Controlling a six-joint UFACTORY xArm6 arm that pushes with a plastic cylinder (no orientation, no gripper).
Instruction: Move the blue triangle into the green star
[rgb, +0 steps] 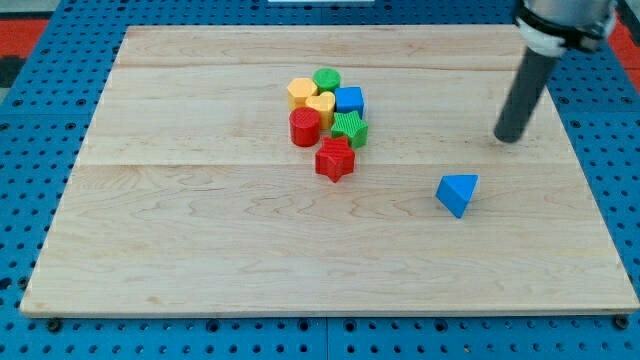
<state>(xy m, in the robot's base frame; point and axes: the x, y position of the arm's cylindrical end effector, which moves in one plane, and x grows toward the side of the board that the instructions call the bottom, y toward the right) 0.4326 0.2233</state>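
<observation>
The blue triangle (457, 193) lies alone on the wooden board (200, 230), right of centre. The green star (349, 128) sits in a tight cluster near the board's upper middle, well to the triangle's upper left. My tip (510, 138) rests on the board above and to the right of the blue triangle, apart from it, with the dark rod rising to the view's top right.
The cluster around the green star holds a red star (335, 159), a red cylinder (305, 127), a yellow heart (321, 106), a yellow hexagon (301, 92), a green cylinder (327, 79) and a blue cube (349, 99). A blue pegboard (40, 120) surrounds the board.
</observation>
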